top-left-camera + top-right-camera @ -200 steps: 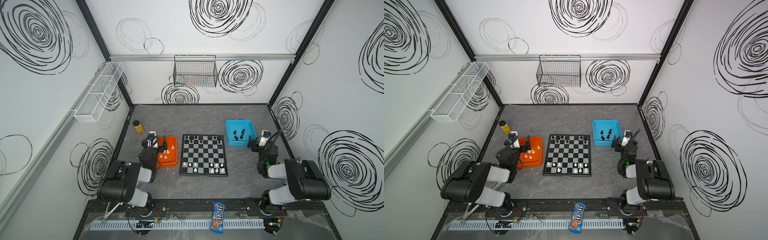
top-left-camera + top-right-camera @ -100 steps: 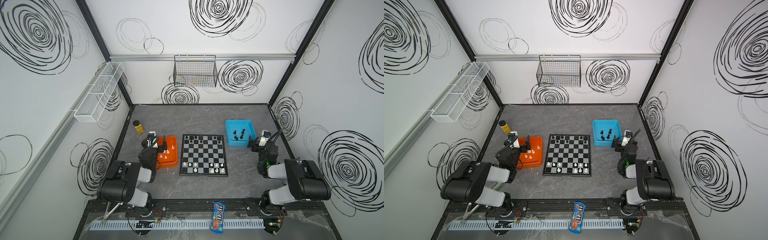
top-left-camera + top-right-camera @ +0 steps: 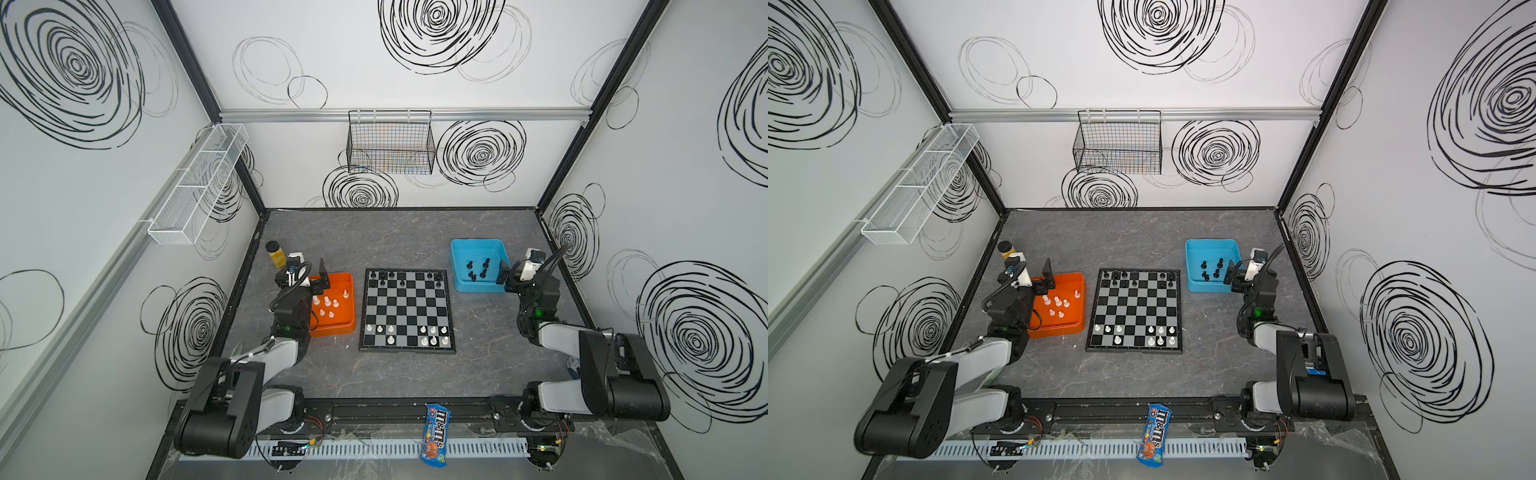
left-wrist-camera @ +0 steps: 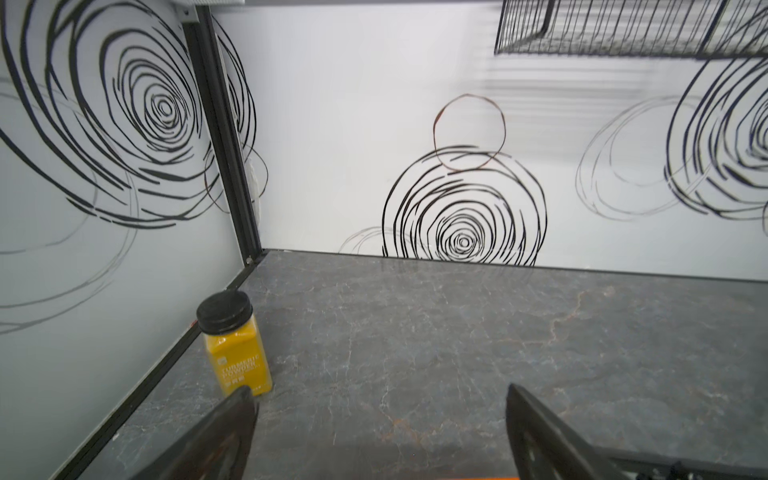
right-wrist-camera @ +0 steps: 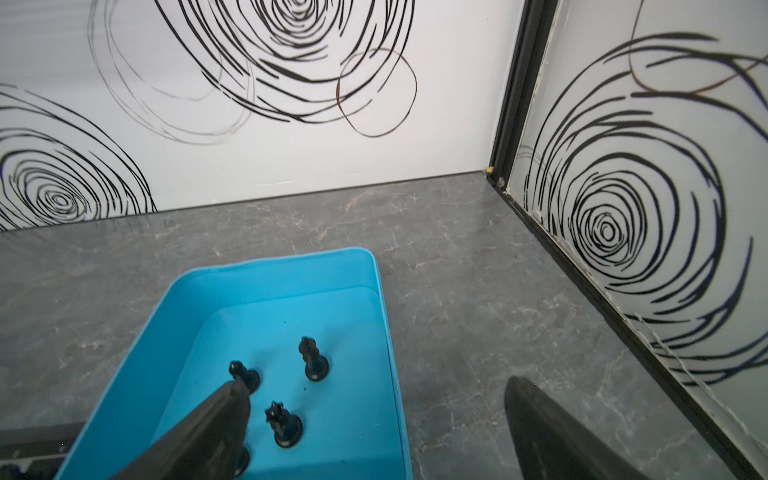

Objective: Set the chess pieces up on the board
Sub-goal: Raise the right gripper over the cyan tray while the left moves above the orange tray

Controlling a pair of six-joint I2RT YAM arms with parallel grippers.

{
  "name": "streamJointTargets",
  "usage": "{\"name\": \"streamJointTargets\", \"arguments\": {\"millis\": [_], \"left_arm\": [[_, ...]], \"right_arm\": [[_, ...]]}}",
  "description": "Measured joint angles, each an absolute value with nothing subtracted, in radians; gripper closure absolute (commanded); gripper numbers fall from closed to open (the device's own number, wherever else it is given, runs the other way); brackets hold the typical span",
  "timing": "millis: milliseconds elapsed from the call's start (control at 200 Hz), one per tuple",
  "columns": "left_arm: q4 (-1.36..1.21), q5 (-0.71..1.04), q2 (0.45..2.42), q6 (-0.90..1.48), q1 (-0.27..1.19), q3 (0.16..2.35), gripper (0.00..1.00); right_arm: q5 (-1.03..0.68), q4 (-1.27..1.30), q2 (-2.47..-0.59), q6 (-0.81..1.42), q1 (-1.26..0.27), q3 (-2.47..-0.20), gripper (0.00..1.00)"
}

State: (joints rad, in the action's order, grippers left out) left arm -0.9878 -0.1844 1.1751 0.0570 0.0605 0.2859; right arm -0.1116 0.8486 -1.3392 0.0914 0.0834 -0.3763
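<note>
the board (image 3: pixel 407 309) lies between your two grippers, with black chess pieces (image 3: pixel 391 274) on its far rows and white ones on its near rows. your left gripper (image 4: pixel 379 390) is spread wide and empty, and the orange tray (image 3: pixel 332 330) of white pieces sits just behind its fingertips. your right gripper (image 5: pixel 374 384) is also wide and empty, one finger over the blue tray (image 5: pixel 291 270) holding five black pieces

Glossy plastic blue tray (image 5: pixel 291 274) on matt marbled-grey tabletop (image 5: pixel 457 257).
</note>
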Motion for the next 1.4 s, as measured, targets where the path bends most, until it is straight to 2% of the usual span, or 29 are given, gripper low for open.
{"name": "streamJointTargets", "arguments": {"millis": [155,325,560,785,906,1056,1201,1401], "left_arm": [[-0.789,-0.181,1.039,0.179,0.011,0.407,0.04],[-0.458,-0.22,1.024,0.271,-0.021,0.631,0.04],[-0.114,-0.161,1.197,0.211,-0.002,0.977,0.04],[0.039,-0.108,1.394,0.157,0.127,1.168,0.04],[0.072,-0.098,1.47,0.125,0.211,1.192,0.04],[0.108,-0.074,1.528,0.094,0.282,1.193,0.04],[0.127,-0.038,1.553,0.094,0.29,1.193,0.04],[0.162,-0.009,1.59,0.096,0.289,1.222,0.04]], "right_arm": [[-0.175,0.677,-1.269,0.122,0.086,-0.489,0.0],[-0.257,0.475,-1.257,0.15,0.086,-0.699,0.0],[-0.29,0.265,-1.283,0.238,0.065,-0.941,0.0],[-0.241,0.054,-1.438,0.248,-0.001,-1.168,0.0],[-0.205,-0.078,-1.596,0.272,-0.003,-1.302,0.09],[-0.142,-0.182,-1.74,0.301,-0.019,-1.346,0.21],[-0.094,-0.279,-1.87,0.318,-0.037,-1.428,0.26],[-0.056,-0.473,-2.09,0.346,-0.041,-1.71,0.42]]}}
